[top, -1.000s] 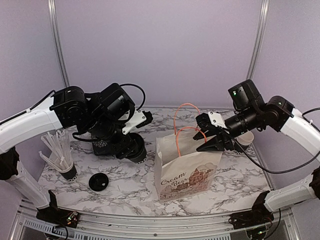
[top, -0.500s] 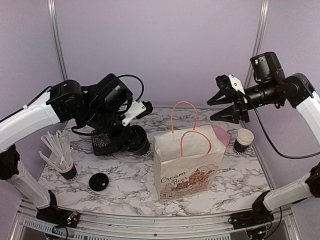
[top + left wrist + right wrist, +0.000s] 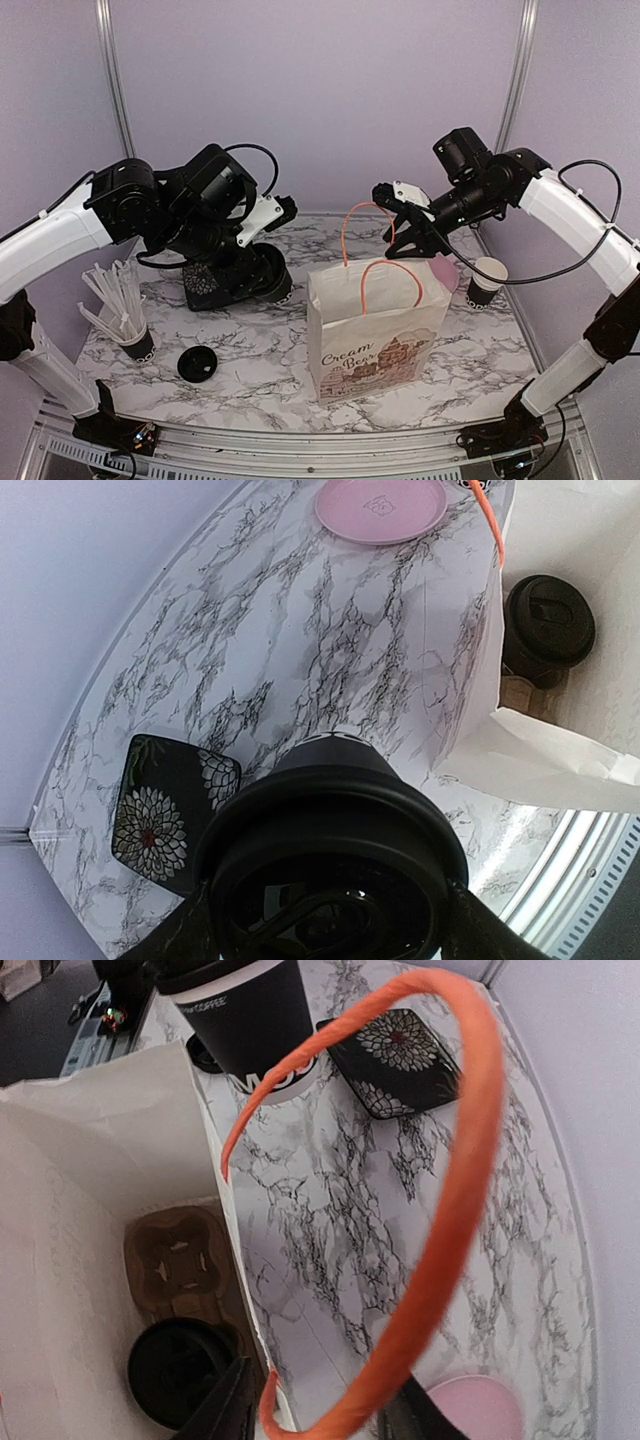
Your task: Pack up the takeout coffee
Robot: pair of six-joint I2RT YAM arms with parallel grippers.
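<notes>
My left gripper point(image 3: 262, 282) is shut on a lidded black coffee cup point(image 3: 270, 285), held tilted over the table left of the white paper bag point(image 3: 375, 335). In the left wrist view the cup's lid point(image 3: 330, 855) fills the space between my fingers. A second lidded cup point(image 3: 548, 620) stands in the cardboard carrier point(image 3: 180, 1255) inside the bag. My right gripper point(image 3: 405, 228) is open at the bag's rear orange handle point(image 3: 455, 1200), which passes between its fingers point(image 3: 228, 1405). An open, lidless cup point(image 3: 486, 280) stands at the right. A loose black lid point(image 3: 197, 363) lies front left.
A black cup of white straws point(image 3: 133, 340) stands at the far left. A black floral box point(image 3: 205, 287) lies behind my left gripper. A pink plate point(image 3: 441, 270) lies behind the bag. Purple walls close in the back and sides.
My right gripper rose out of the bag mouth, swung up and right, then came back down left to the rear handle. My left gripper shifted slightly up with the cup.
</notes>
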